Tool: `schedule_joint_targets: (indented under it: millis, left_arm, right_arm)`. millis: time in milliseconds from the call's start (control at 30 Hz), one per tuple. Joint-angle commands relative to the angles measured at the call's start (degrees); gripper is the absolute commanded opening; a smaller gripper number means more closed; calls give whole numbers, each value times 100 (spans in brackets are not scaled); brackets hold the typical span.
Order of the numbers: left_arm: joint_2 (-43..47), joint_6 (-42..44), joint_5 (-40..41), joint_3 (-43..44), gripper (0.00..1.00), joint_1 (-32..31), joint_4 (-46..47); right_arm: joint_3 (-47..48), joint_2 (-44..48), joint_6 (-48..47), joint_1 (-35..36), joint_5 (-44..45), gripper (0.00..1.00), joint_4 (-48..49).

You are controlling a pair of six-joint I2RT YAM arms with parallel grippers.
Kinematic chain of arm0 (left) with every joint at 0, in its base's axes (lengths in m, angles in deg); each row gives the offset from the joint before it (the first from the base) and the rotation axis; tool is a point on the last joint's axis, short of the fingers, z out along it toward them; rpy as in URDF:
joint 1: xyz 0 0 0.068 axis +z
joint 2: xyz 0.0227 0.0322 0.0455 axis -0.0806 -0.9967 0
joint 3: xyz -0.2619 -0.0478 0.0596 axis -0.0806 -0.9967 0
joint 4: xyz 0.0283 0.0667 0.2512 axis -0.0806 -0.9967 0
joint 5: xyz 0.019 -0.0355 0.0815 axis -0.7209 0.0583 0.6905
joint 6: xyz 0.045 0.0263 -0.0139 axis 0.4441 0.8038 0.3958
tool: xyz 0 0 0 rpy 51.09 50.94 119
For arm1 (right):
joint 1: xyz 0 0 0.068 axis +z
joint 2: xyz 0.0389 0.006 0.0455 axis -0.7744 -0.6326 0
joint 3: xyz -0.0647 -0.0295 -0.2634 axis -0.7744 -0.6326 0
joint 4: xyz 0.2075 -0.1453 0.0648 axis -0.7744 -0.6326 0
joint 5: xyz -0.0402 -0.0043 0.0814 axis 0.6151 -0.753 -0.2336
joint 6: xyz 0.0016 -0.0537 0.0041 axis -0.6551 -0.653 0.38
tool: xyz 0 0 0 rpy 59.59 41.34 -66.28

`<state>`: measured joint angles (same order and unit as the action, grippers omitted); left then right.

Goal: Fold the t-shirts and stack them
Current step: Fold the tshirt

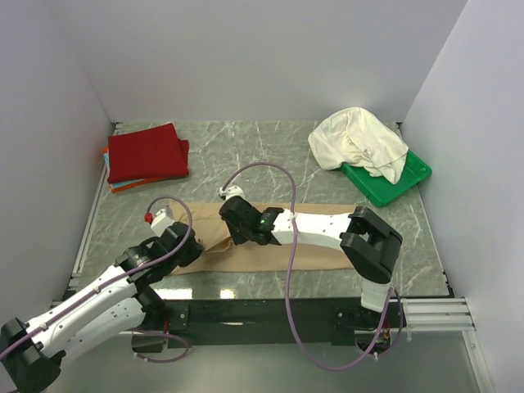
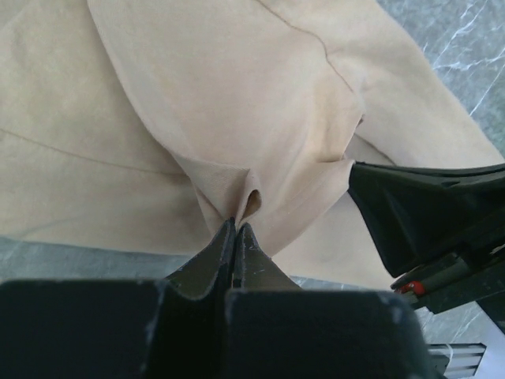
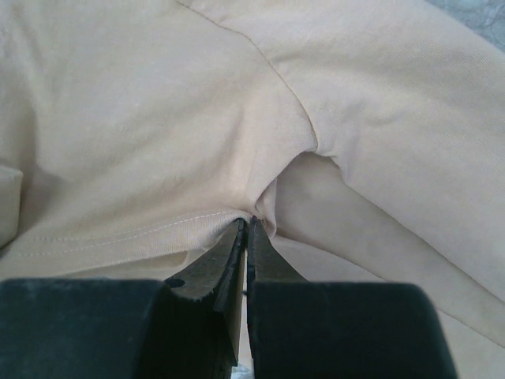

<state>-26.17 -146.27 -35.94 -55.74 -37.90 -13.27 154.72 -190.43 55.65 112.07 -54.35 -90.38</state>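
The tan-beige t-shirt (image 1: 315, 246) lies folded into a long strip across the near middle of the table. My left gripper (image 1: 193, 248) is shut on its left end, pinching a fold of cloth (image 2: 237, 207). My right gripper (image 1: 233, 214) is shut on a hemmed edge of the same shirt (image 3: 197, 225) just to the right. The deep red t-shirt (image 1: 147, 152) lies folded at the back left on thin orange and teal ones (image 1: 123, 185). The cream-white t-shirt (image 1: 358, 142) lies crumpled at the back right.
A green plastic tray (image 1: 391, 182) sits at the back right under the cream-white shirt. White walls close in the left, back and right sides. The right arm's body (image 1: 327, 229) stretches over the tan shirt.
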Motion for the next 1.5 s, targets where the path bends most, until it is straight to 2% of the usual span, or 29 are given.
schedule_joint_targets:
  millis: [0, 433, 600, 700, 733, 767, 800, 867, 900, 1000, 1233, 1467]
  left_arm:
    - [-24, -292, 206, 30, 1, -159, -146]
    - [-112, -661, 487, -173, 0, -432, -621]
    - [-59, -583, 268, -313, 1, -441, -446]
    - [-59, -512, 66, -375, 12, -432, -270]
    - [-42, -477, 4, -384, 21, -441, -191]
    - [28, -468, -58, -401, 27, -441, -164]
    - [81, -451, -154, -419, 35, -441, -138]
    - [186, -442, -190, -419, 41, -450, -155]
    - [300, -442, -190, -393, 44, -441, -181]
    - [415, -380, -67, -262, 46, -441, -234]
    - [38, -55, -5, 380, 42, -441, -208]
    - [222, -2, 135, 644, 41, -441, -436]
  right_arm:
    - [-43, 118, -45, -41, 124, 0, 61]
    - [-149, 65, 8, -50, 72, 0, 79]
    - [-114, -23, 25, -50, 89, 0, 18]
    - [-87, -32, 43, -50, 115, 0, -35]
    - [-87, -32, 34, -50, 115, 0, -44]
    - [-79, -23, 51, -50, 133, 2, -62]
    - [-87, -23, 52, -50, 150, 12, -105]
    - [-105, -6, 60, -50, 168, 25, -123]
    - [-122, 20, 69, -50, 203, 35, -149]
    - [-140, 91, 69, -50, 212, 44, -211]
    - [-201, 398, 16, -50, 554, 48, -501]
    - [-482, 1100, 113, -50, 730, 48, -791]
